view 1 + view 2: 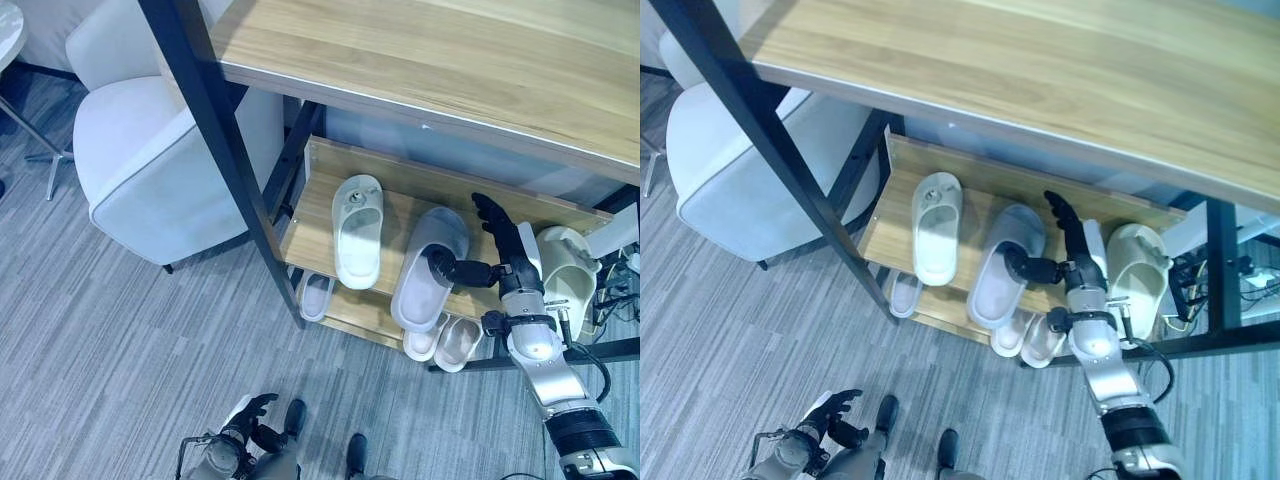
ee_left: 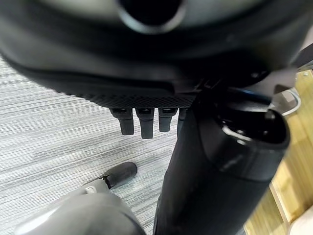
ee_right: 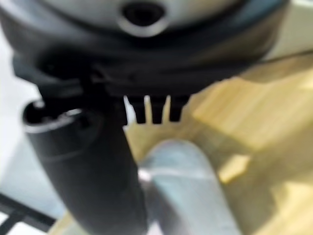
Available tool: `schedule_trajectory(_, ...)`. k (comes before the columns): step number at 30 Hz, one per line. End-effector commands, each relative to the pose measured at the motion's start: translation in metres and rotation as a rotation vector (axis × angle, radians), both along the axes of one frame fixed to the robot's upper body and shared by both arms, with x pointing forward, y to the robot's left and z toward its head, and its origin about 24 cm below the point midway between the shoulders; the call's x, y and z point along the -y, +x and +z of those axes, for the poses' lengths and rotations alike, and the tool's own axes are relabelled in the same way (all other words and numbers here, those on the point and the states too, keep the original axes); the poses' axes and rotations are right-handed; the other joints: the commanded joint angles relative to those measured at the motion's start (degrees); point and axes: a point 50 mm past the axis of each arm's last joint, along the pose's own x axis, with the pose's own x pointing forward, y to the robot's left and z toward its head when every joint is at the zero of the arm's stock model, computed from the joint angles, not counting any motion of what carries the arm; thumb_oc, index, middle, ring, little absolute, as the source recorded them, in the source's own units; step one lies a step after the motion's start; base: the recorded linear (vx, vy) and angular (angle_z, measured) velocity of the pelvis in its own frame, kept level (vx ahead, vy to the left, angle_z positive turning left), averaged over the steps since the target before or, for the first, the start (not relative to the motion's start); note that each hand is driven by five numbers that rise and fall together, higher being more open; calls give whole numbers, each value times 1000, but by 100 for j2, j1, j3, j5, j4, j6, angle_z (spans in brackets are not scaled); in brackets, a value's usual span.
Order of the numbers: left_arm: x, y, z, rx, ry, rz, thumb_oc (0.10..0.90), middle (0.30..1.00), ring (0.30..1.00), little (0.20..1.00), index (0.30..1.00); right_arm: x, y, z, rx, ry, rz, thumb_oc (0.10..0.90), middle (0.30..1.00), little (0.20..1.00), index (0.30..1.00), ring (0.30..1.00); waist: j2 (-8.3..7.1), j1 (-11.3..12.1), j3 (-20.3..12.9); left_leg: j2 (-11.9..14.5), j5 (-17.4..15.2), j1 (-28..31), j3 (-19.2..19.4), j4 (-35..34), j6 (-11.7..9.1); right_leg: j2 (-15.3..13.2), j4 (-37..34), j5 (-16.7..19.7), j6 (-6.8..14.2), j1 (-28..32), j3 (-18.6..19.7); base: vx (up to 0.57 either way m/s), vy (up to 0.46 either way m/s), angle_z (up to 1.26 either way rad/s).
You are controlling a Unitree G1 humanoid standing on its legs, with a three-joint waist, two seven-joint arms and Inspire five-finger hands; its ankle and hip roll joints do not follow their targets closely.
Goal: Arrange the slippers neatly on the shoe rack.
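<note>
A: Left eye view, entry one. Where do the slippers sit?

B: On the shoe rack [image 1: 320,205], upper shelf, under the wooden tabletop [image 1: 450,60]. A pale green slipper [image 1: 358,230] lies straight, toe toward the back. Just beside it a grey slipper [image 1: 428,268] lies tilted, its heel end overhanging the shelf's front edge. A third slipper [image 1: 568,268] sits at the shelf's right end.

A: Right hand?

B: The right hand [image 1: 502,250] is spread wide, fingers straight and pointing to the back of the shelf, between the grey slipper and the third one. Its thumb reaches into the grey slipper's opening; holding nothing.

A: Lower shelf?

B: A white pair [image 1: 443,340] shows below the grey slipper, and a single white slipper [image 1: 315,296] below the green one. A white armchair [image 1: 150,160] stands left of the rack.

A: Right eye view?

B: Same layout. The left hand [image 1: 830,412] hangs low over the grey carpet [image 1: 720,330], fingers loosely curled, empty.

A: Left wrist view?

B: Fingers [image 2: 141,122] extend relaxed over the carpet, thumb standing apart.

A: Right wrist view?

B: Straight fingers [image 3: 155,108] over the wooden shelf, the grey slipper [image 3: 181,186] next to the thumb
</note>
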Motion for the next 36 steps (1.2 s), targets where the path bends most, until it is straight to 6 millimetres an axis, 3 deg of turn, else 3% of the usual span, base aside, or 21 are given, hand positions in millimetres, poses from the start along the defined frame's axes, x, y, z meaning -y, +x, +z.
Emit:
schedule_trajectory(1,15,-16,-8,-56,-52,-54,800,900,900,900,900,5,6,49,226,13,14,800,900,900,900,900,2,135,-136,-107,-343,-6,70,13,-78,-358,24,181,644,-384,50,-22,14,4)
schedule_trajectory(2,15,-16,-7,-53,-57,-59,800,900,900,900,900,6,6,48,219,6,12,800,900,900,900,900,-2,144,-125,-107,-336,-30,60,13,-77,-359,24,187,645,-400,44,0,0,0)
schedule_trajectory(3,15,-15,-6,-50,-62,-64,800,900,900,900,900,8,6,46,208,1,7,734,801,801,801,801,-6,155,-110,-109,-331,-48,51,13,-77,-361,24,196,646,-414,29,0,0,0)
schedule_trajectory(4,16,-15,-5,-43,-72,-71,800,900,900,900,900,9,6,45,195,-3,-1,590,585,585,585,585,-6,168,-98,-113,-328,-66,44,13,-79,-365,24,201,647,-428,15,0,0,0)
schedule_trajectory(6,10,-29,-16,-99,-17,-27,800,900,900,900,900,2,8,45,205,-5,15,400,300,300,300,300,-61,135,-79,-108,-329,-95,30,13,-93,-356,24,206,645,-459,4,-34,-7,2)
schedule_trajectory(8,11,-39,-23,-154,-2,30,800,900,900,900,900,3,7,41,199,-5,0,400,300,300,300,300,-100,118,-61,-105,-332,-110,31,13,-105,-352,24,202,640,-466,-1,-15,-14,6)
schedule_trajectory(13,3,-36,-24,-169,18,78,800,900,900,900,900,3,-4,32,186,9,5,400,300,300,300,300,-168,72,-90,-81,-376,-50,39,13,-111,-344,24,174,635,-422,4,3,-3,8)
schedule_trajectory(21,-6,-36,-23,-177,40,99,800,900,900,900,900,-9,-17,40,260,26,48,400,300,300,300,300,-202,-26,-261,-31,-503,229,162,13,-71,-337,24,137,640,-254,117,18,8,-3)
schedule_trajectory(23,-8,-36,-23,-178,39,116,800,900,900,900,900,-26,-31,48,314,64,154,400,300,300,300,300,-212,-135,-388,-8,-618,480,272,13,-32,-330,24,110,649,-69,234,52,13,-16)
schedule_trajectory(26,-8,-37,-23,-182,37,121,800,900,900,900,900,-30,-36,49,314,64,179,400,300,300,300,300,-213,-142,-403,-1,-661,564,313,13,-18,-328,24,91,649,-1,272,42,12,-20)
schedule_trajectory(28,-13,-40,-23,-182,29,155,800,900,900,900,900,-42,-50,46,298,82,274,400,300,300,300,300,-206,-222,-455,24,-746,803,438,31,26,-328,24,47,642,180,387,33,10,-22)
schedule_trajectory(30,-16,-37,-21,-164,20,180,800,900,900,900,900,-53,-61,43,269,100,384,400,300,300,300,300,-231,-282,-359,19,-905,794,542,457,34,-361,96,19,611,268,455,-40,-13,-28)
schedule_trajectory(33,-22,-28,-16,-115,-3,233,800,900,900,900,900,-66,-76,29,156,146,545,400,300,300,300,300,-244,-355,-164,14,-1169,522,707,1136,18,-409,405,-55,560,196,479,-89,-34,-27)
schedule_trajectory(34,-24,-38,-20,-155,-5,263,800,900,900,900,900,-67,-75,14,79,174,566,400,300,300,300,300,-238,-338,-81,26,-1197,460,740,1255,18,-408,533,-81,529,147,482,-113,-33,-24)
schedule_trajectory(36,-34,-35,-18,-160,-4,319,800,900,900,900,900,-74,-85,1,-6,184,637,400,300,300,300,300,-251,-387,14,69,-1249,393,829,1426,13,-396,813,-159,520,36,460,-102,-31,-27)
